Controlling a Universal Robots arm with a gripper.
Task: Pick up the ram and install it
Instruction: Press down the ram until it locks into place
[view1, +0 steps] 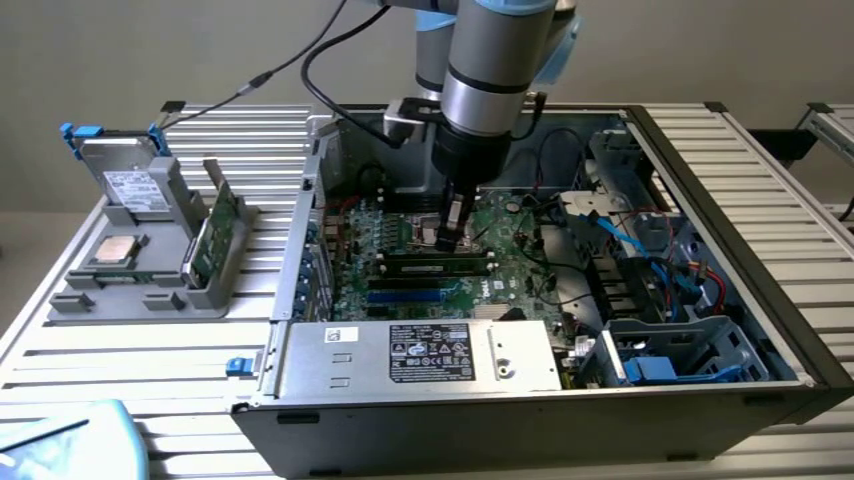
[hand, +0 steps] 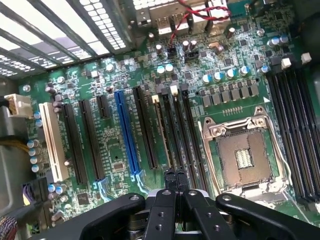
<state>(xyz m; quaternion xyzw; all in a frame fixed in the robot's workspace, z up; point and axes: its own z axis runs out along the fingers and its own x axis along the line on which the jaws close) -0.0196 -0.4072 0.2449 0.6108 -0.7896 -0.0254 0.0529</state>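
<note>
Gripper (view1: 454, 238) hangs inside the case (view1: 787, 300), low over the middle of the board (view1: 358, 262). The jaws are closed tight with nothing between them; in the wrist view the gripper (hand: 175, 176) shows two dark fingers pressed together.

The ram (view1: 434, 266) stands on edge in a slot near the board's middle, on the side of the socket (hand: 245, 160) towards the front edge of the case. In the wrist view the ram (hand: 161, 132) shows as a thin brownish edge in one of the black slots beside the blue slot (hand: 127, 135). The fingertips sit close over the middle of it; I can't tell if they touch.

Looks like the seating stage: the stick is placed and the closed jaws serve as a pusher. To do it well:
- keep the tips centred on the stick's top edge, not on a neighbour slot
- push straight down with no tilt
- press each end so both latches catch
- stay off the socket's bare pins
</note>
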